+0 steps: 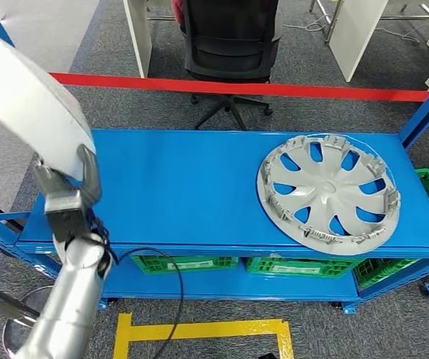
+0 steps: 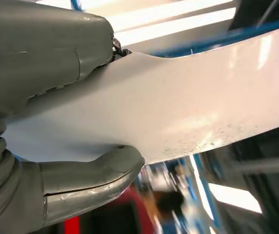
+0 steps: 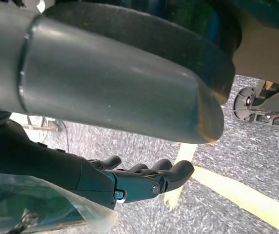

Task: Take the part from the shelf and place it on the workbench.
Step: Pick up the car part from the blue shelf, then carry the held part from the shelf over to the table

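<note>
White curved panel part (image 1: 22,93) sat clamped in the left robot hand (image 2: 38,122), raised at the left end of the blue metal table (image 1: 189,187).
In the left wrist view the thick grey thumb (image 2: 93,173) pressed one face of the smooth white part and the grey body of the robot hand lay on the other, so the grip looked firm. The right robot hand (image 3: 138,183) hung over grey carpet with yellow floor tape (image 3: 240,195), its dark fingers (image 3: 167,175) fairly straight, close together and holding nothing. A silver spoked wheel cover (image 1: 328,191) lay flat on the right half of the table. Green plastic crates (image 1: 183,263) stood on the lower shelf, and a black office chair (image 1: 229,45) waited behind a red barrier strip (image 1: 257,88).
</note>
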